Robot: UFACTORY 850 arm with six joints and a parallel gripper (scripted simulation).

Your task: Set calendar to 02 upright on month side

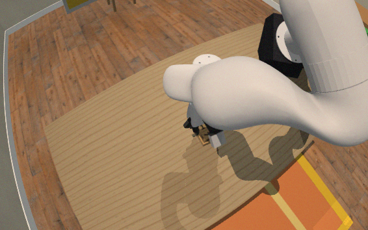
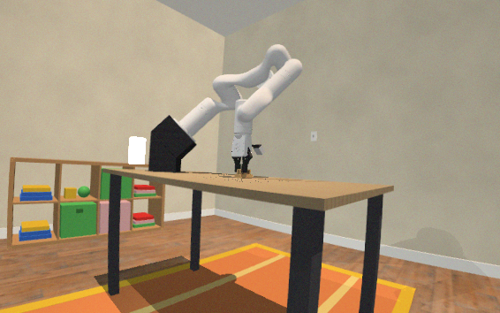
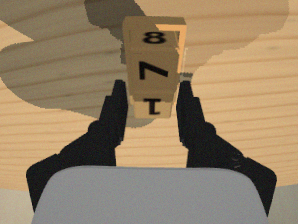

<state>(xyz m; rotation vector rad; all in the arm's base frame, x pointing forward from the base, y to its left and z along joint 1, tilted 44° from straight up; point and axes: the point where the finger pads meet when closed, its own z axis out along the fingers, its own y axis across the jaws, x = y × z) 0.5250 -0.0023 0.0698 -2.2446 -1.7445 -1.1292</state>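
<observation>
Starting with the big stuff: the wooden table (image 1: 110, 140) (image 2: 317, 190) (image 3: 250, 145) carries everything. The white arm (image 1: 240, 91) (image 2: 260, 103) reaches out from its black mount (image 1: 269, 45) (image 2: 164, 146), then bends down so the gripper (image 1: 203, 130) (image 2: 241, 171) (image 3: 152, 93) points at the tabletop. Makes sense to me, since coming from above lets the fingers straddle a block without shoving the rest sideways.

Hand state: about half open, nothing clamped as far as I can see. The fingers stand either side of the numbered stuff with a bit of daylight on both sides up close, so I'd guess that width was picked to slip around a cube and keep the next squeeze short.

The little wooden tray (image 1: 203, 142) (image 2: 246, 176) (image 3: 182, 37) is on the table, right under the hand. The numbered cube faces (image 3: 152, 72) line up at it, reading 8, 7 and 1 going from far to near. Can't tell which faces share a cube, or whether both cubes are flat on the tray's floor. No 0 or 2 showing from here, and the month's name is out of sight, so I'd say there's turning left to do. Main risk imo: a fingertip catching the tray's rim and tipping it.
</observation>
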